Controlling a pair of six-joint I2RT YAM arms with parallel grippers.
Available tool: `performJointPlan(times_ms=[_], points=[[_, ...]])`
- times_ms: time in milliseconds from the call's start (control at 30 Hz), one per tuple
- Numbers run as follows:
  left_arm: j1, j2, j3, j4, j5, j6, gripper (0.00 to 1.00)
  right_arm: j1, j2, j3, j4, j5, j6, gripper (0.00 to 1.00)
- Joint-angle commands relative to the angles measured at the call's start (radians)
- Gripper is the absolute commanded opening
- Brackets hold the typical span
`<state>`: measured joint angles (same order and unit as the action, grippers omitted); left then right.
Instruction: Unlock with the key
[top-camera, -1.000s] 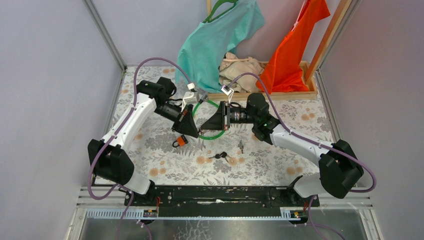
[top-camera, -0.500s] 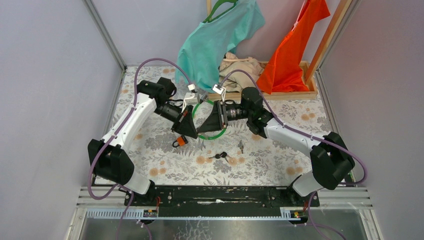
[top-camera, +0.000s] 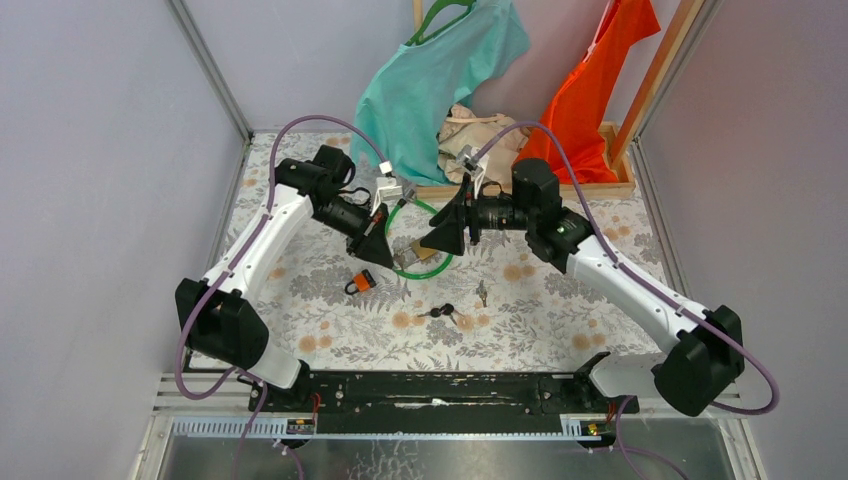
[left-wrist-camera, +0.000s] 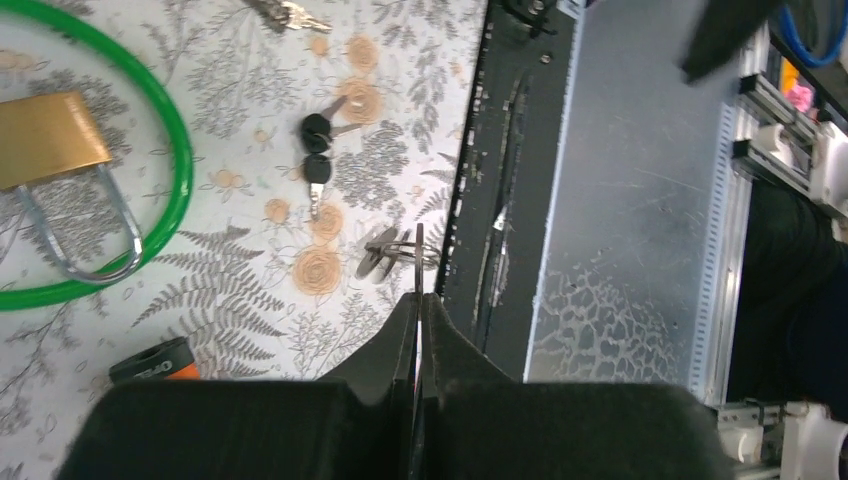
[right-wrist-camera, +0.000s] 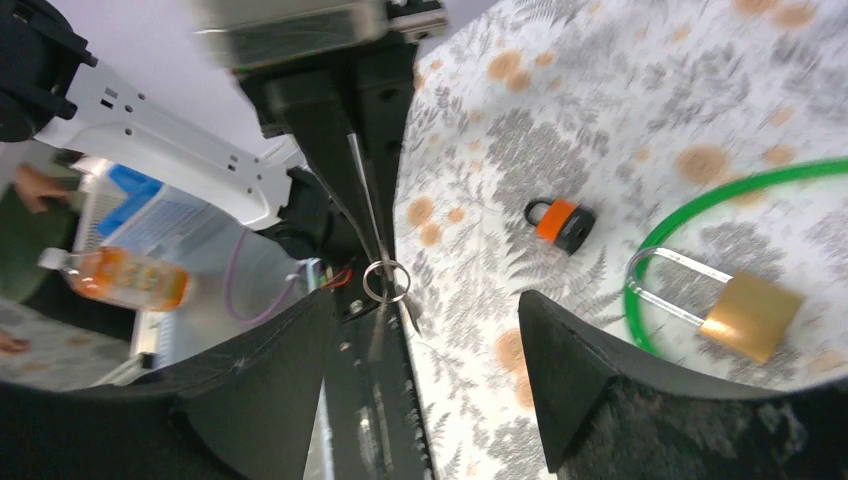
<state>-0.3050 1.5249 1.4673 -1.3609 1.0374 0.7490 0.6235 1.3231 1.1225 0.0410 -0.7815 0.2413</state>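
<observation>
Key (left-wrist-camera: 418, 250): thin flat metal, seen edge-on, pinched in the left hand (left-wrist-camera: 418, 298), whose fingers are pressed together on it. It is held up off the bench (top-camera: 560, 300). A small ring (right-wrist-camera: 386, 280) with what look like spare keys hangs at its outer end. Can't tell which end of the key sticks out, bow or blade.

Handling, as a guess: light, stiff, smooth metal, so it can slip or twist in a flat pinch. The dangling ring will swing. Best held across the wide flats near the bow, with the blade left free to go in.

Brass padlock (left-wrist-camera: 50, 140): lies flat on the bench, body inside the green hoop (left-wrist-camera: 180, 150). Its steel shackle looks closed and sits near the hoop's rim. Keyhole not visible. Probably dense and heavy for its size and rigid, with slick faces. It would skate on the bench if pushed by the key, so it needs clamping across the broad brass faces, not by the shackle.

Right hand (right-wrist-camera: 428, 300): fingers spread wide, holding nothing, above the bench facing the left hand, padlock below it and to one side.

Also on the bench: a small orange padlock (top-camera: 362, 283) just outside the hoop, and black-headed keys (top-camera: 440, 312) nearer the arm bases, apart from both locks.
</observation>
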Motion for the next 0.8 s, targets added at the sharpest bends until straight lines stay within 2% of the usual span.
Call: performJointPlan(times_ms=[0, 133, 400, 667, 767], points=[[-0.028, -0.023, 0.035, 0.164, -0.125, -0.231, 0.0, 0.02, -0.025, -0.07, 0.225, -0.041, -0.043, 0.74], [-0.047, -0.021, 0.064, 0.13, -0.137, -0.225, 0.0, 0.041, 0.026, -0.082, 0.335, -0.148, 0.005, 0.69], [-0.103, -0.016, 0.082, 0.044, -0.132, -0.17, 0.0, 0.052, 0.104, -0.104, 0.526, -0.26, 0.128, 0.53], [-0.126, 0.001, 0.116, -0.006, -0.137, -0.143, 0.0, 0.059, 0.125, -0.108, 0.446, -0.289, 0.101, 0.37], [-0.128, 0.001, 0.125, -0.023, -0.14, -0.131, 0.0, 0.061, 0.115, -0.122, 0.433, -0.292, 0.094, 0.34]])
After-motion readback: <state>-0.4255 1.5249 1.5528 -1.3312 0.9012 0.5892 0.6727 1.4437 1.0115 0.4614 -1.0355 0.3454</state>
